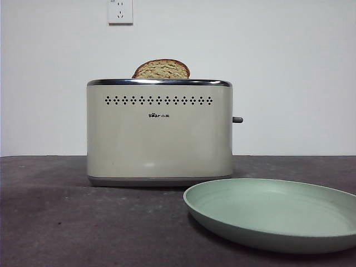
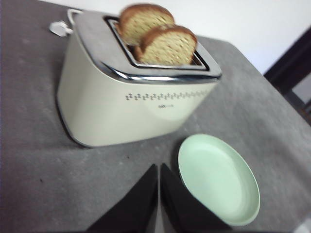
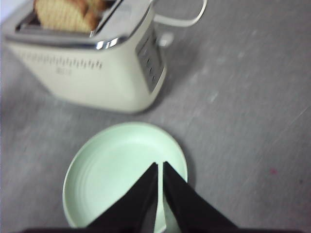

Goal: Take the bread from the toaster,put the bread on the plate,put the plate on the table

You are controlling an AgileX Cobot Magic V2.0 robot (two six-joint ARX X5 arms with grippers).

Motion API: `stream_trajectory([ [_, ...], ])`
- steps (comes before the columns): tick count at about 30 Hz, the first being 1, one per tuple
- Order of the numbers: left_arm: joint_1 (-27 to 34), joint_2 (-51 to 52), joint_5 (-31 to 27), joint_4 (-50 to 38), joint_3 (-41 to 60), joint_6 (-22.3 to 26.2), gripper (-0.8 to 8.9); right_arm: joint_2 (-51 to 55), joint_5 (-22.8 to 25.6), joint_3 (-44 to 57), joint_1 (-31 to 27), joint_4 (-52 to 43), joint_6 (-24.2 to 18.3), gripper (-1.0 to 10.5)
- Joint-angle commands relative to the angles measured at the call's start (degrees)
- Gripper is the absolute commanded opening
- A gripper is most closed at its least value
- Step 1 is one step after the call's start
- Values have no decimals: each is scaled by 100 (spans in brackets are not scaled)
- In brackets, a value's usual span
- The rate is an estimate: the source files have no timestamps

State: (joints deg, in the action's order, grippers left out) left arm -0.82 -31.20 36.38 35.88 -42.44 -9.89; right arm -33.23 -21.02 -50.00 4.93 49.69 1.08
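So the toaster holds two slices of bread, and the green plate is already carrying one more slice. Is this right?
Not quite. The plate carries nothing; the right wrist view shows no bread on it. The rest stands: the toaster holds two slices, the bread and a second slice behind it, as the left wrist view shows.

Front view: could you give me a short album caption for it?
Bread peeks from a cream toaster beside an empty mint-green plate on a dark table.
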Motion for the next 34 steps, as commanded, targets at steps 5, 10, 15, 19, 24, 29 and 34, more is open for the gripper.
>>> stream_trajectory([
  [5, -81, -92, 116, 162, -140, 236, 11, -186, 4, -186, 210, 317, -308, 4],
  [10, -81, -94, 114, 188, -188, 234, 199, -186, 125, -186, 212, 306, -284, 136],
  [15, -81, -94, 111, 184, -229, 236, 449, -199, 621, -186, 212, 310, -87, 411],
  [19, -81, -98, 114, 184, -229, 236, 448, -240, 605, -188, 212, 313, -22, 411],
  [24, -81, -120, 114, 44, -232, 236, 447, -304, 601, -186, 212, 310, -15, 411],
  [29, -164, -404, 114, -494, -382, 238, 445, -378, 601, -186, 212, 313, 7, 411],
  [34, -385, -1067, 109, -846, -811, 393, 443, -378, 601, -186, 212, 313, 20, 410],
])
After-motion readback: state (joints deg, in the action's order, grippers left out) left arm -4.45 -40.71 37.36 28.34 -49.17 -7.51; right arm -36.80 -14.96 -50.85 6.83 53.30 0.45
